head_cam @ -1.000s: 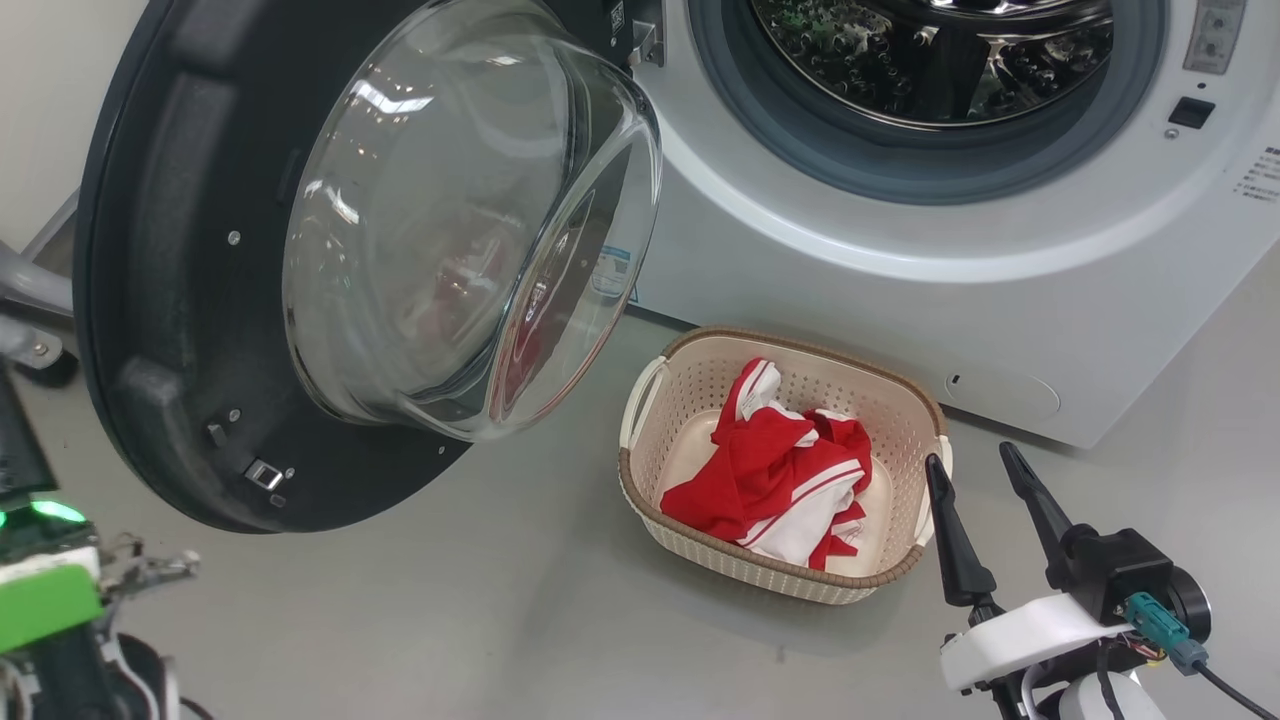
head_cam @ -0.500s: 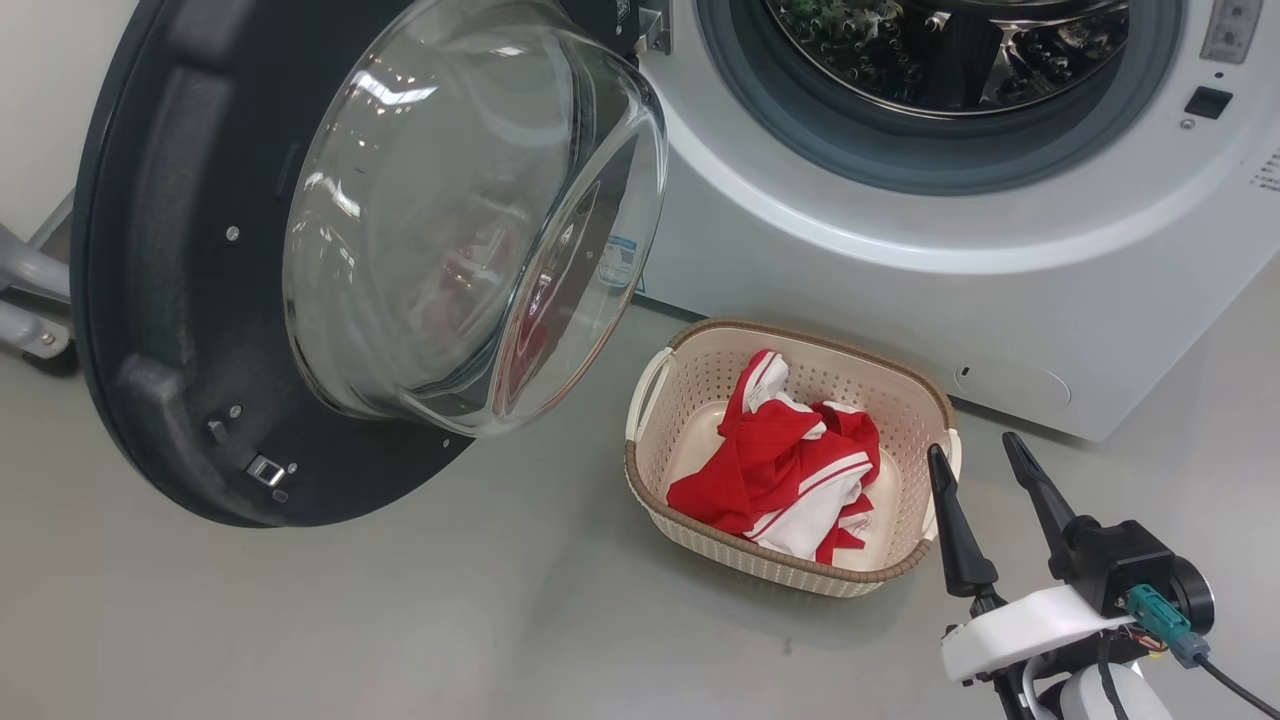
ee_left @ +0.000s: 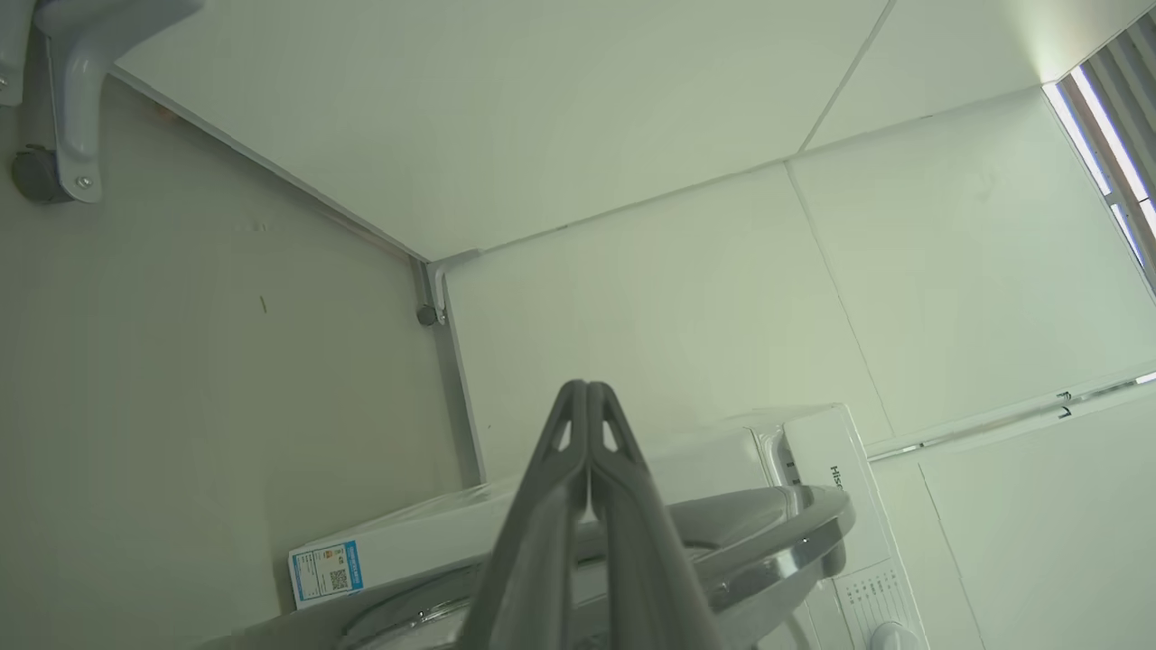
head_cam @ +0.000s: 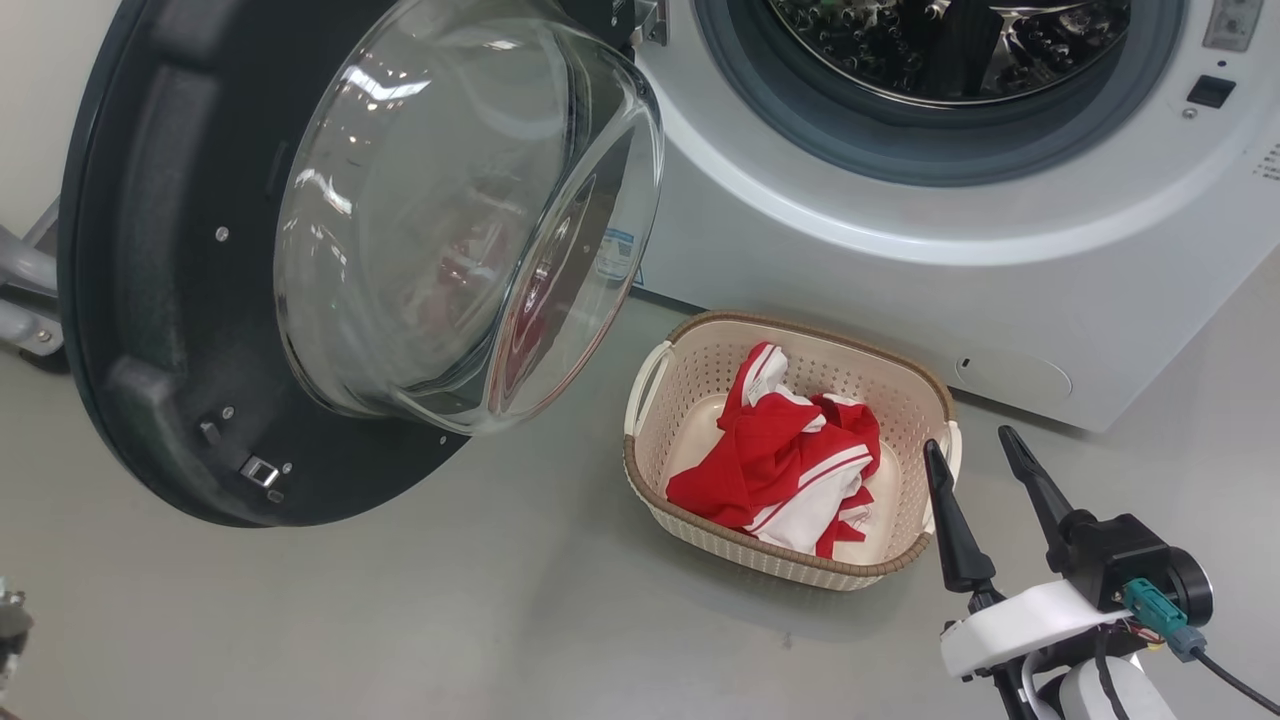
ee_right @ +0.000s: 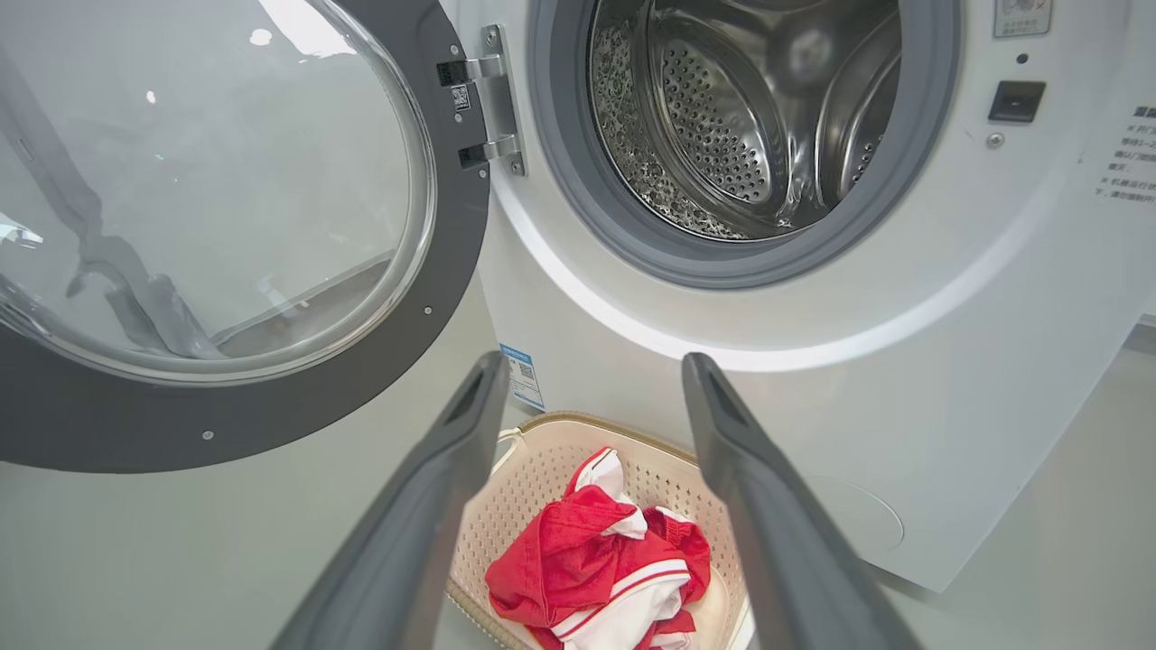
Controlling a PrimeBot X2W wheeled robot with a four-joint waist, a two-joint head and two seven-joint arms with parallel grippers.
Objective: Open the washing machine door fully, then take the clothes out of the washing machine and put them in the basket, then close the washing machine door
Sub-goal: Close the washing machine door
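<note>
- One red, white-striped garment, the clothes (head_cam: 775, 465), is seen crumpled inside the basket (head_cam: 690, 385), a cream perforated tub with a brown woven-look rim.
- The basket is set on the smooth grey floor (head_cam: 400, 620) just before the washing machine (head_cam: 900, 290).
- The washing machine door (head_cam: 150, 300), a glossy black ring around a bulging glass bowl, is swung wide, and the steel drum (ee_right: 722, 117) is exposed.
- Jaws of the right gripper (head_cam: 969, 440) are spread beside the basket's right rim.
- Jaws of the left gripper (ee_left: 587, 388) are pressed together.

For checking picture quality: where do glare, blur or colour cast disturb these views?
Head view: glare streaks and a red reflection on the door glass; right wrist view: the drum shines with highlights, the near jaws look soft; left wrist view: greenish cast, overexposed slats at the right edge.
</note>
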